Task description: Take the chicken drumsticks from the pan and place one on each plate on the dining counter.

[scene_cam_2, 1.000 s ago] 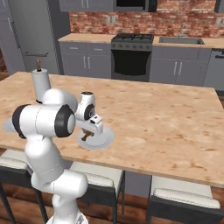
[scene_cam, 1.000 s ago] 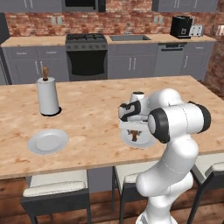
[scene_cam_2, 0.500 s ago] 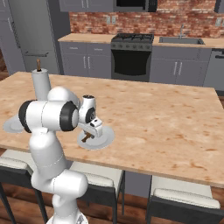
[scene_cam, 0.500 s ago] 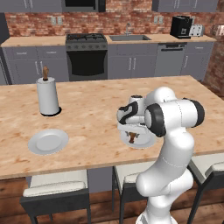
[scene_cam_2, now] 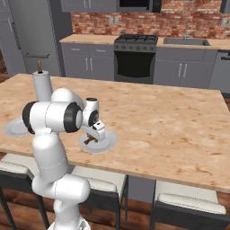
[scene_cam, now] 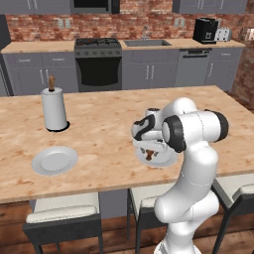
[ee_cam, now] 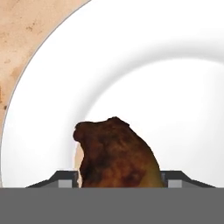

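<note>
Drumstick [ee_cam: 116, 153], reddish-brown, is lying on your round white plate [scene_cam: 166, 159] at centre frame, gripper [scene_cam: 149, 149] spreading off it. Second grey-white plate [scene_cam: 54, 160], lower left, is waiting bare: you're half done.

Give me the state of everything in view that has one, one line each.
drumstick: between the fingertips, on or just above the plate by the arm
plate by the arm: flat on the dining counter, under the drumstick
other plate: flat on the counter, nothing on it
gripper: low over the plate by the arm, astride the drumstick; gripping or released, cannot tell
paper towel roll: upright
oven door: shut
</note>
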